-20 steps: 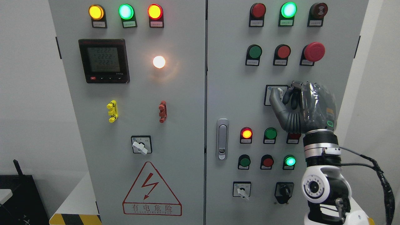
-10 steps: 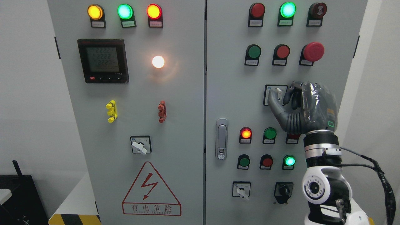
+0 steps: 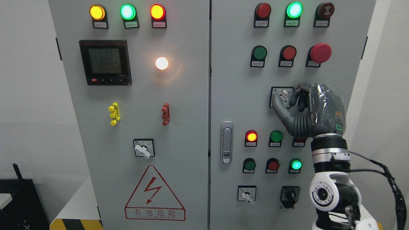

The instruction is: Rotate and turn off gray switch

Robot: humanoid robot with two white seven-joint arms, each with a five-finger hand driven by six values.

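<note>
Right hand [image 3: 311, 110] pinched on gray switch [image 3: 284, 94], knob plainly visible between its thumb and fingers [image 3: 295, 97].

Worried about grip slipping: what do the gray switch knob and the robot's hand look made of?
The gray switch knob looks like pale smooth molded plastic, faintly glossy. The right hand seems dark gray ribbed plastic or rubber, its back wrapped in a clear crinkled film that shows glare.

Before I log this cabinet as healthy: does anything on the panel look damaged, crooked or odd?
Nothing stands out. The lamps, buttons and meter sit straight and intact; the right robot hand is at the gray switch, partly hiding it.
</note>
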